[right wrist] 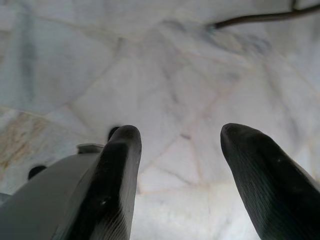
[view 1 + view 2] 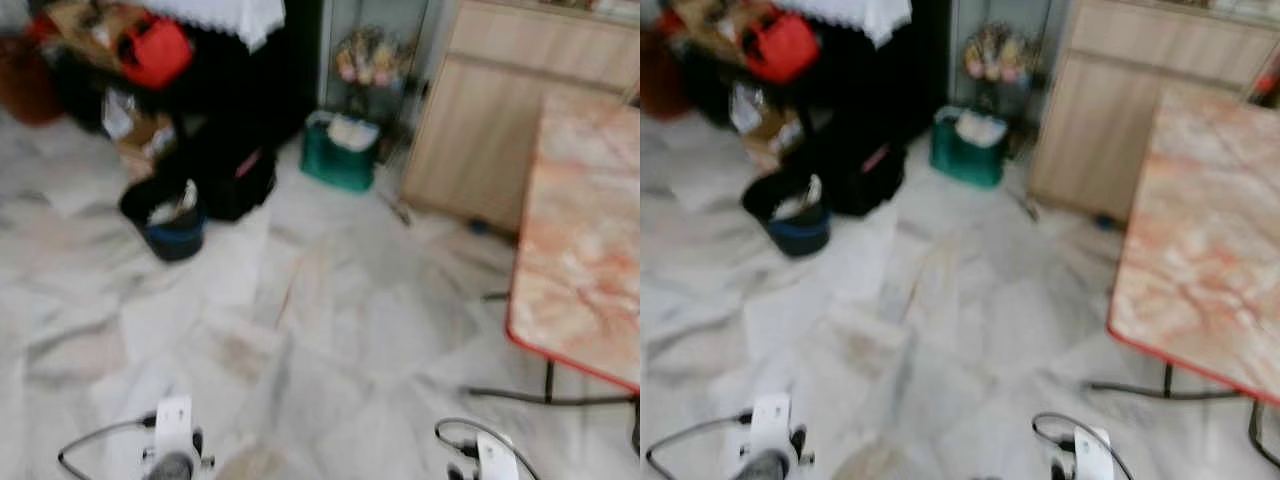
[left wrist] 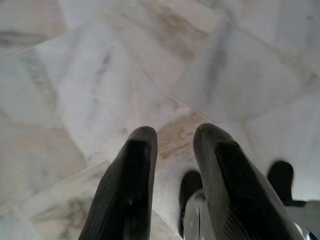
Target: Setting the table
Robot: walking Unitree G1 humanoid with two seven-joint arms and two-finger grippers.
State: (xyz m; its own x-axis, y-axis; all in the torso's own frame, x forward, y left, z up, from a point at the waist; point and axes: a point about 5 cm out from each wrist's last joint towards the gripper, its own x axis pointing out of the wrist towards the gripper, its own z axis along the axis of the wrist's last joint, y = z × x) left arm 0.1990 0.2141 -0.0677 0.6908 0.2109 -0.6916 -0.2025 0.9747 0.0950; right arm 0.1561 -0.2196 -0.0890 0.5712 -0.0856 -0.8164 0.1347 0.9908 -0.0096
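A blurred view across a pale marble floor (image 2: 300, 340) shows the bench (image 2: 585, 250) — a pink-and-cream marbled top edged in red, on thin dark legs — at the robot's right, its visible surface bare. Behind it stands a light wood cabinet (image 2: 480, 130).

Across the floor, a green container (image 2: 340, 152) sits near a shelf of flowers (image 2: 368, 58), holding something pale whose nature cannot be made out. To the left, a dark blue bucket (image 2: 175, 232) holds a black bag and a white item. Just beside it is a black bag (image 2: 235, 175), and above, a red bag (image 2: 155, 50) rests among clutter under a white lace cloth (image 2: 225, 15).

Both arms hang low over the tiles. The left hand (image 3: 175, 137) holds nothing, its two black fingers (image 3: 130, 180) slightly apart. The right hand (image 1: 180, 132) is spread wide — also empty — with a dark bench leg (image 1: 260, 19) crossing the floor beyond its fingers (image 1: 262, 170).
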